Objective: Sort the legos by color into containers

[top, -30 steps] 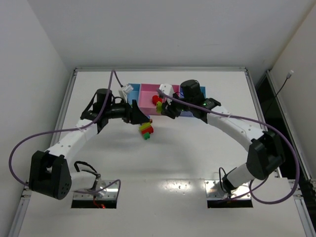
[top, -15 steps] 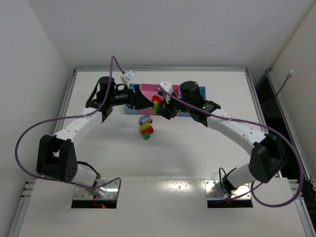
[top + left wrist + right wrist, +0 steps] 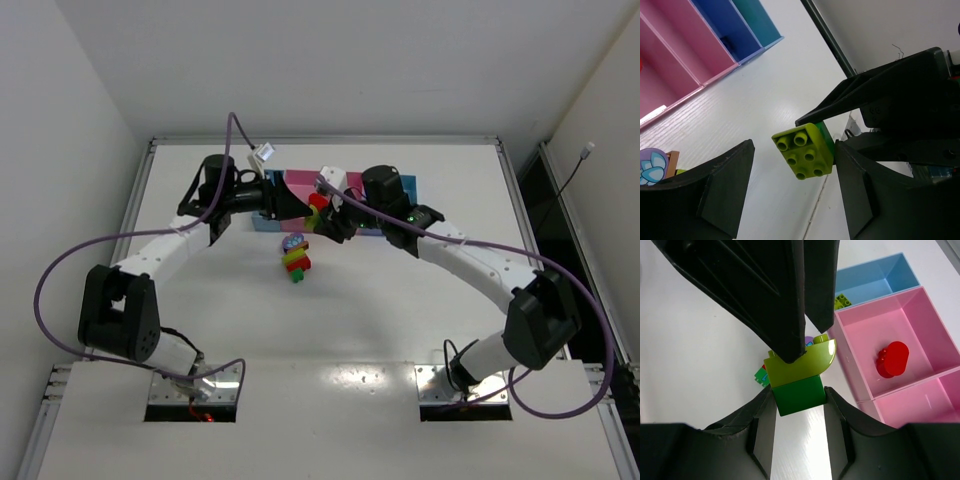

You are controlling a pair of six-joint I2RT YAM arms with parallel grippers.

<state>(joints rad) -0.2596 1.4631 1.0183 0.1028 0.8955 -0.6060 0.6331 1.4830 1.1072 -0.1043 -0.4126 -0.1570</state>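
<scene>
Right gripper (image 3: 797, 395) pinching green brick (image 3: 799, 399); left gripper (image 3: 793, 146) agape around lime brick (image 3: 804, 150) atop. Red lego (image 3: 891, 359) in pink bin (image 3: 912, 317); pile (image 3: 295, 257) unsorted.

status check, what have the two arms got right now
Right gripper shut on green brick, lime brick stuck on top. Left gripper jaws open, straddling the lime brick. Loose bricks on the table, not in the way.
</scene>
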